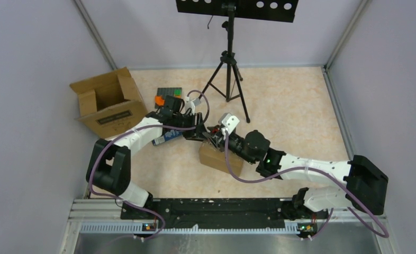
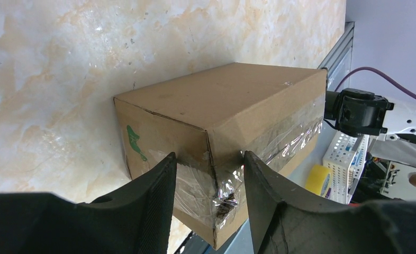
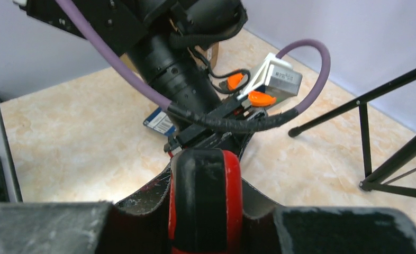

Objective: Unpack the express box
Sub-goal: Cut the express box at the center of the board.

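Note:
The sealed brown express box (image 1: 220, 159), wrapped in clear tape, lies mid-table. In the left wrist view it (image 2: 232, 100) fills the middle, with torn tape at its near corner. My left gripper (image 1: 202, 132) is open, its fingertips (image 2: 170, 161) set on either side of that taped corner (image 2: 208, 159). My right gripper (image 1: 216, 139) is shut on a red and black tool handle (image 3: 206, 201) just above the box's far end, tip pointing towards the left arm's wrist (image 3: 179, 69). The tool's tip is hidden.
An open empty carton (image 1: 108, 103) stands at the back left. A dark tray with orange and green parts (image 1: 169, 94) and a blue packet (image 1: 166, 138) lie beside the left arm. A black tripod (image 1: 228, 74) stands at the back middle. A yellow tape roll (image 2: 322, 179) and a white basket (image 2: 346, 159) sit off the table.

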